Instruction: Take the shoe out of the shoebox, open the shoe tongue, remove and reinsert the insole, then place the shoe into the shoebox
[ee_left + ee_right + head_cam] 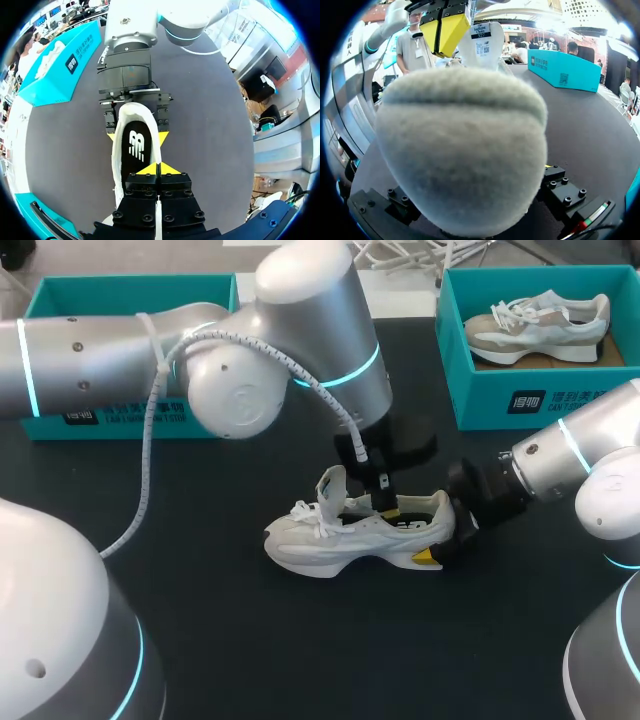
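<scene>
A white shoe (345, 537) lies on its sole in the middle of the black table, toe to the left, tongue (331, 486) pulled upright. My left gripper (384, 504) points down into the shoe's opening, shut. In the left wrist view its yellow tips (159, 169) meet just over the black insole (136, 145), which lies flat inside; nothing shows between them. My right gripper (440, 540) clasps the heel from behind, one yellow fingertip (111, 136) on each side. The fuzzy grey heel (465, 150) sits between that gripper's fingers in the right wrist view.
A teal shoebox (520, 390) at the back right holds a second shoe (540, 325). Another teal shoebox (130, 300) stands at the back left behind my left arm. A cable (150, 460) hangs from that arm over the table's left part.
</scene>
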Controlling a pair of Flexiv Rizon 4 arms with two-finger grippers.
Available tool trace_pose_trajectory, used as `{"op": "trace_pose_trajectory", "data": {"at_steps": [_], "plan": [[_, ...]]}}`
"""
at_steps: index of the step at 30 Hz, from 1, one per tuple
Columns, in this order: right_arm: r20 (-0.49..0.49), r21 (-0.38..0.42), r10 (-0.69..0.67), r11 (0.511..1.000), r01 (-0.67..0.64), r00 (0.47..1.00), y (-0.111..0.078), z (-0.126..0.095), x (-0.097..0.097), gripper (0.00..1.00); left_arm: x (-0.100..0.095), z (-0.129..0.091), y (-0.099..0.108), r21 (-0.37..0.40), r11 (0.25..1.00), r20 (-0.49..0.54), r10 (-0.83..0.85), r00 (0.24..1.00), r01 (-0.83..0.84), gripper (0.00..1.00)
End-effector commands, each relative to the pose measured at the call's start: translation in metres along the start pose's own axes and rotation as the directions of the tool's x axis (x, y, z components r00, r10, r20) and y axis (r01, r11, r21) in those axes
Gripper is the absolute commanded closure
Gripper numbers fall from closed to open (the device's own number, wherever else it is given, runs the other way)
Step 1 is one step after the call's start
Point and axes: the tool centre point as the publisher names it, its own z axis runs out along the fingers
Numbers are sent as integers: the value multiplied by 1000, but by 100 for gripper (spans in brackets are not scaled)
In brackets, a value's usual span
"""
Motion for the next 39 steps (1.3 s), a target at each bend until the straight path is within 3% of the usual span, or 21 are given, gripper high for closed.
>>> {"op": "trace_pose_trajectory", "data": {"at_steps": [1, 7, 17, 28, 35, 39], "plan": [[1, 4, 2, 1000, -2, 1000, -3, 6, -3, 100, 1, 8, -1, 18, 999, 45, 43, 998, -44, 100], [1, 4, 2, 1000, -2, 1000, -3, 6, -3, 100, -7, 22, -3, 9, 993, 89, 118, 989, -119, 100], [1, 4, 2, 1000, -2, 1000, -3, 6, -3, 100, -36, 43, -5, -20, 997, 93, 69, 993, -68, 100], [1, 4, 2, 1000, -2, 1000, -3, 6, -3, 100, -30, 51, 17, -63, 996, 16, 59, 998, -58, 100], [1, 4, 2, 1000, -2, 1000, -3, 6, -3, 100, -17, 53, 29, -87, 986, -151, 130, 980, -144, 100], [1, 4, 2, 1000, -2, 1000, -3, 6, -3, 100, -14, 56, 28, -89, 985, -156, 135, 978, -150, 100]]}}
